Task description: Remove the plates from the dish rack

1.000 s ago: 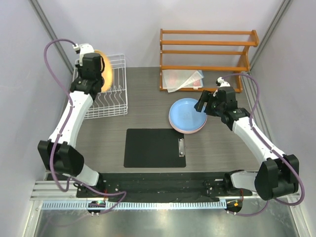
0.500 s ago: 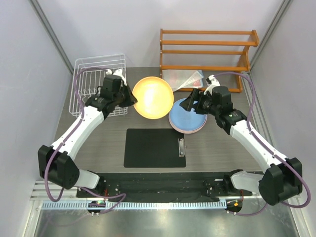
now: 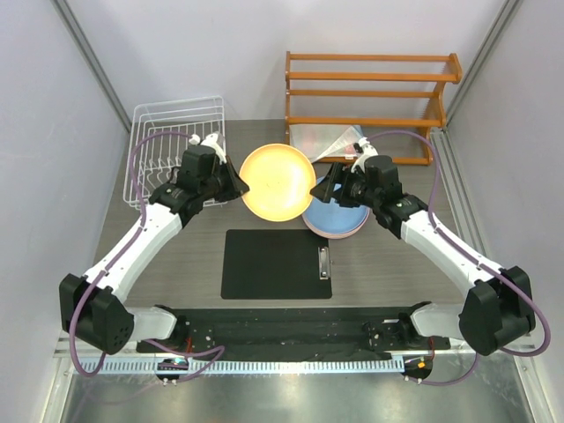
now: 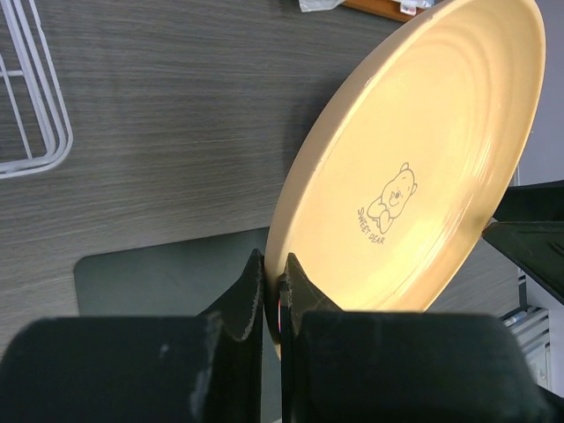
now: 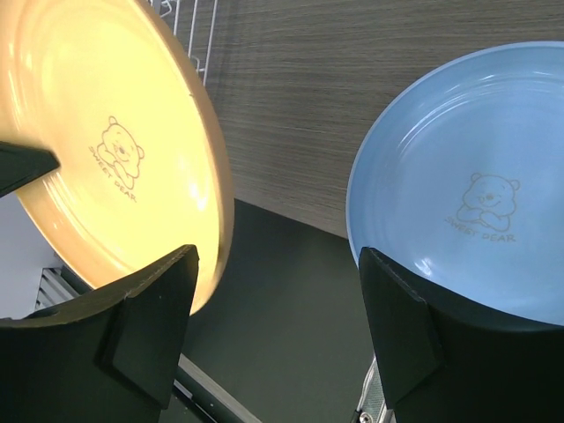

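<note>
Left of the right fingers point(image 5: 145, 326), the yellow plate point(image 3: 277, 182) has drawn closer.

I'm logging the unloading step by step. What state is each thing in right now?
orange-yellow plate: off the table, tilted, pinched at its rim.
left gripper: shut on the orange-yellow plate.
right gripper: open, holding nothing.
light blue plate: flat, face up, topping the plate stack.
dish rack: no plates visible in it.
clipboard: lying flat on the table.
</note>
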Action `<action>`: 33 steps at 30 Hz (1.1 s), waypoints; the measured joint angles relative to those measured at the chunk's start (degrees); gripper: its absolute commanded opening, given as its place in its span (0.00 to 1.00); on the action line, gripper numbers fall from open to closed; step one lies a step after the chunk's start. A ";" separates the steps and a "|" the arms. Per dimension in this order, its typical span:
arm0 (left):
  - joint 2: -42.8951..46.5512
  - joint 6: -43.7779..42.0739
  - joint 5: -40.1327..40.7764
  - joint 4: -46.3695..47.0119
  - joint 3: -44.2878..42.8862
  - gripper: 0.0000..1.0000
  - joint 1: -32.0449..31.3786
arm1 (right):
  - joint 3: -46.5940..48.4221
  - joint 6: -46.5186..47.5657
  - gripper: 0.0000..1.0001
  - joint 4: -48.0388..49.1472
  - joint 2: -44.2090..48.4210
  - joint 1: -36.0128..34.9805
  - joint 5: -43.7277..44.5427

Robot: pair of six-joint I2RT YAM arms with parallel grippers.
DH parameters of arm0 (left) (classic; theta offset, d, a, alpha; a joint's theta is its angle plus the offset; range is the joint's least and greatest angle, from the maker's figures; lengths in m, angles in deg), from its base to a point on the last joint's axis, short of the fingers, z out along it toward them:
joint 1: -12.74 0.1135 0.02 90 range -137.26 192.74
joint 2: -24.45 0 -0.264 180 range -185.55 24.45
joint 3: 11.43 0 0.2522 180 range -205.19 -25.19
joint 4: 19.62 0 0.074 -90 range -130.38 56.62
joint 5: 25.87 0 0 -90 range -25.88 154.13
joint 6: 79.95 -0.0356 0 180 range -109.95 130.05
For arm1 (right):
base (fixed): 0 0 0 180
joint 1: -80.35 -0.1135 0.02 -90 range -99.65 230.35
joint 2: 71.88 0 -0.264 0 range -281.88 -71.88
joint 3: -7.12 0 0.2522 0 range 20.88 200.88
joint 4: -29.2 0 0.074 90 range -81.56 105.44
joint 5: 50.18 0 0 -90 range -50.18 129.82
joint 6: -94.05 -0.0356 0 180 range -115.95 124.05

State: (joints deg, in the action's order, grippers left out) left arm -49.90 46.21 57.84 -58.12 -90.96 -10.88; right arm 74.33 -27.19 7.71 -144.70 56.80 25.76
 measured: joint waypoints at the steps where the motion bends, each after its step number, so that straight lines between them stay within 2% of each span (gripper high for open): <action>1: 0.00 0.02 0.07 0.07 0.26 0.00 -0.11 | 0.00 -0.07 0.79 0.00 0.00 -0.20 0.11; 10: 0.00 0.07 0.20 0.35 0.81 0.00 -0.92 | 0.02 -0.39 0.72 0.92 -2.43 -0.98 1.05; 13: -0.02 0.00 0.28 0.44 0.81 0.00 -1.64 | 0.02 -0.44 0.61 1.25 -4.72 -1.11 1.05; 14: -0.02 -0.07 0.42 0.46 0.87 0.00 -1.86 | 0.02 -0.66 0.51 1.68 -5.35 -1.14 0.87; 16: -0.07 -0.11 0.68 0.46 0.98 0.00 -2.05 | 0.02 -0.81 0.41 2.14 -5.68 -1.18 0.57; 17: -0.13 -0.07 0.68 0.46 1.01 0.00 -2.16 | 0.09 -0.76 0.27 2.54 -5.70 -1.31 0.31; 19: -0.37 0.00 0.83 0.52 1.03 0.00 -2.36 | 0.39 -0.52 0.15 3.19 -5.77 -1.68 -0.07; 22: -0.98 0.13 1.01 0.92 1.05 0.00 -2.62 | 0.55 -0.74 0.03 4.00 -5.84 -1.90 -0.63; 28: -2.78 0.59 0.92 1.53 1.09 0.00 -3.32 | 0.55 -1.29 0.01 4.46 -6.19 -1.22 0.09; 29: -3.15 0.66 0.92 1.70 1.09 0.08 -3.32 | 0.55 -1.27 0.01 4.26 -6.21 -1.22 0.52; 30: -3.52 0.70 0.92 1.88 1.09 0.39 -3.34 | 0.55 -1.27 0.01 4.13 -6.21 -1.25 0.92; 31: -3.82 0.81 0.90 2.10 1.09 0.51 -3.39 | 0.55 -1.25 0.01 3.87 -6.19 -1.25 1.57; 32: -4.02 0.61 0.81 2.25 1.09 0.59 -3.45 | 0.55 -1.16 0.01 3.58 -6.16 -1.25 2.43; 33: -4.13 0.74 0.50 2.25 1.09 0.81 -3.56 | 0.55 -0.59 0.01 3.10 -6.16 -1.25 3.50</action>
State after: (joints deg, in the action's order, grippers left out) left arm -54.03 46.95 58.34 -55.86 -89.87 -14.44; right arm 74.88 -27.78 10.81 -150.86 55.56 29.25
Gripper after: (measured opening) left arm 0.424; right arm 0.061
